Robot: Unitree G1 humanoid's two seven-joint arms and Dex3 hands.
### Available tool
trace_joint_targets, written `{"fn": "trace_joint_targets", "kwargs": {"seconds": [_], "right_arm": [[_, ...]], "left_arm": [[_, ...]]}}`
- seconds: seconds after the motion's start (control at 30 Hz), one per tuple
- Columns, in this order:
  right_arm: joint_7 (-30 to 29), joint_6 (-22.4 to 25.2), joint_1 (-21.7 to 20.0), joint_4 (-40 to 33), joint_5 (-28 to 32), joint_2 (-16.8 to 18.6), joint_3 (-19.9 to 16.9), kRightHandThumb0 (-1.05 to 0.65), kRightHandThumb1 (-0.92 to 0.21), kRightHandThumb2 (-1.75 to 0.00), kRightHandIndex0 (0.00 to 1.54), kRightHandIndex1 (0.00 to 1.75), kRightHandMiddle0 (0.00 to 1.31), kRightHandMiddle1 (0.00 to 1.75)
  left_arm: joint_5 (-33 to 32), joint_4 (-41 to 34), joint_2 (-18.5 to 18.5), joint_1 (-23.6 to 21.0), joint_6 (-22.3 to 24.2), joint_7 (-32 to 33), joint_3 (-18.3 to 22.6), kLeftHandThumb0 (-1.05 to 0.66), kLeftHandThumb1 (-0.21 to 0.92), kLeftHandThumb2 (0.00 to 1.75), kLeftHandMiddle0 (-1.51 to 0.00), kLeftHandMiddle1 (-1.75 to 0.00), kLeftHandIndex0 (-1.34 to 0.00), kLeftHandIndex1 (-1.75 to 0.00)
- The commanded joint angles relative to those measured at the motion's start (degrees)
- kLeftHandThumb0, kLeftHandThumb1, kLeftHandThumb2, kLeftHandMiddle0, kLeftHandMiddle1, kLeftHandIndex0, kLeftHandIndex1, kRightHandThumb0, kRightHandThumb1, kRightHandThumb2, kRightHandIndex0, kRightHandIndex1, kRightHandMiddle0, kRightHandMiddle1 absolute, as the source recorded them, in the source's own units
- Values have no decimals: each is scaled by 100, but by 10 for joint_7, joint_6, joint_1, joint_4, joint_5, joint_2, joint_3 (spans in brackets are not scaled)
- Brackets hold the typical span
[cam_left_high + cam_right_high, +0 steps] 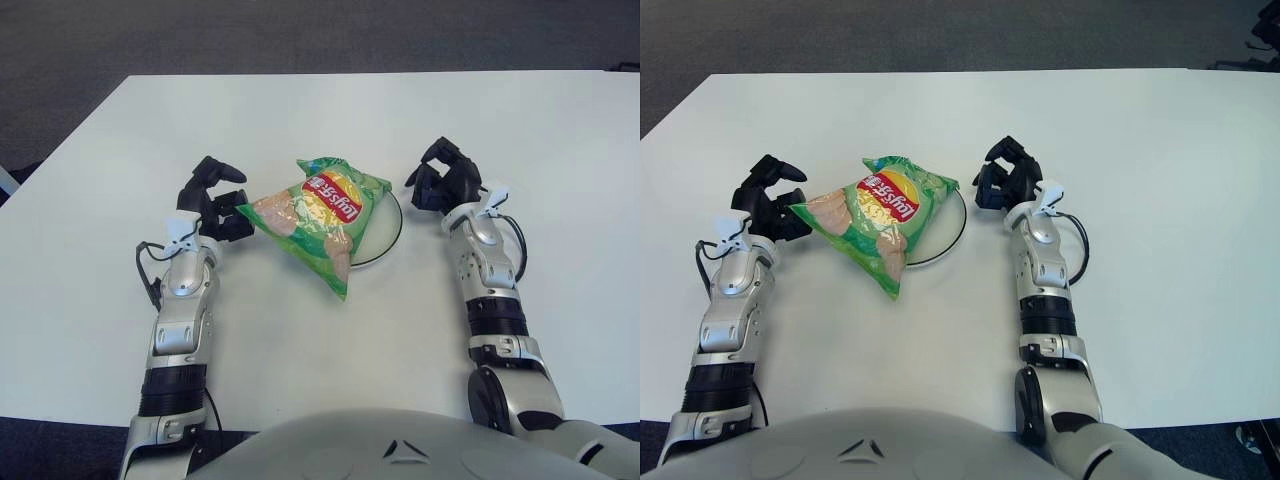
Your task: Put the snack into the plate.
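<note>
A green snack bag with a red and yellow logo lies tilted across the left part of a white plate. Its lower corner hangs over the table in front of the plate. My left hand is at the bag's left corner, with its fingers open around that corner, not gripping it. My right hand shows just right of the plate's rim, fingers curled and holding nothing. Most of the plate is hidden under the bag.
The white table spreads wide on every side of the plate. Dark carpet lies beyond its far edge. A black cable loops beside my left forearm.
</note>
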Motion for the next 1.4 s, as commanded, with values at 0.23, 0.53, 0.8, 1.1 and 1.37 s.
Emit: {"fn": "trace_joint_targets", "kwargs": {"seconds": [0.23,0.53,0.8,1.1,1.37], "right_arm": [[8,15,62,-10,2,3,5,-1,8,-175,92,167,70,175],[-8,5,66,9,-8,15,7,-1,8,-174,92,167,68,175],[-20,-17,69,23,-17,26,12,-1,7,-174,90,171,68,175],[-1,-84,76,45,11,44,-3,-1,7,-175,89,173,68,175],[32,-177,74,90,28,55,-16,-1,7,-175,90,171,69,175]], "left_arm": [[2,5,-10,44,20,-1,8,-49,29,135,-134,-175,-64,-175],[-3,-17,-4,51,59,-8,10,-50,28,136,-136,-175,-65,-175],[-16,-34,-3,57,90,-17,16,-50,28,136,-137,-175,-65,-175],[-20,-31,-10,59,76,-18,22,-50,28,137,-136,-175,-65,-175],[-35,-15,-28,58,34,-20,30,-50,27,138,-133,-175,-65,-175]]}}
